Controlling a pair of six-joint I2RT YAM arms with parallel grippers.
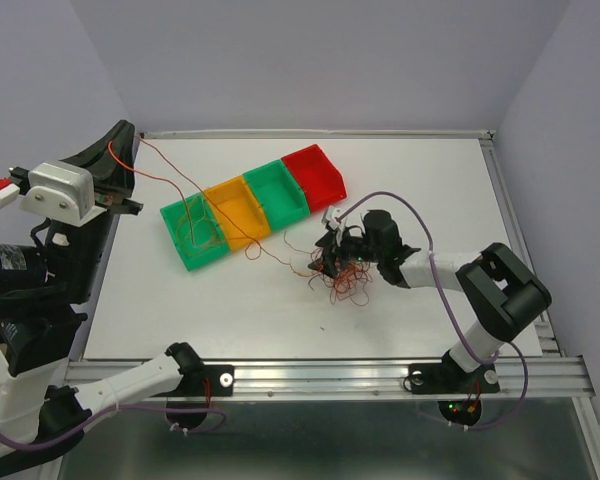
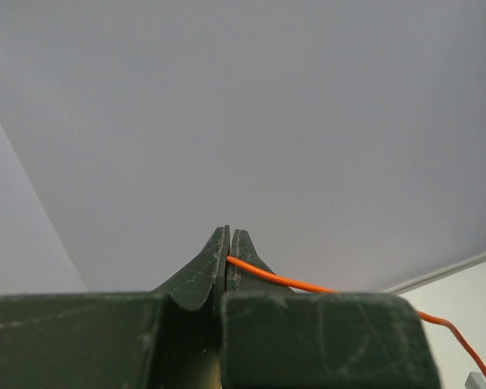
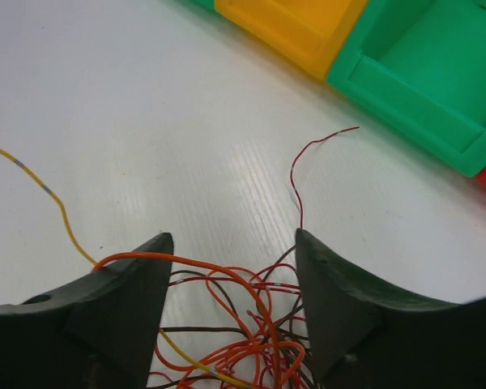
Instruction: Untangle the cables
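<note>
White table (image 1: 420, 190) carried your cable tangle (image 1: 342, 280); left gripper (image 2: 228, 235) pinched one orange cable (image 2: 283, 281); right gripper (image 3: 231, 243) straddled it, jaws wide

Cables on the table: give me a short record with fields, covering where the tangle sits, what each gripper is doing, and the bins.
tangle: red, orange and dark wires bunched right of centre on the table
left gripper: shut on a single orange strand, raised by the table's left edge
right gripper: open, jaws on either side of the tangle
bins: four in a row, green, yellow, green, red
</note>
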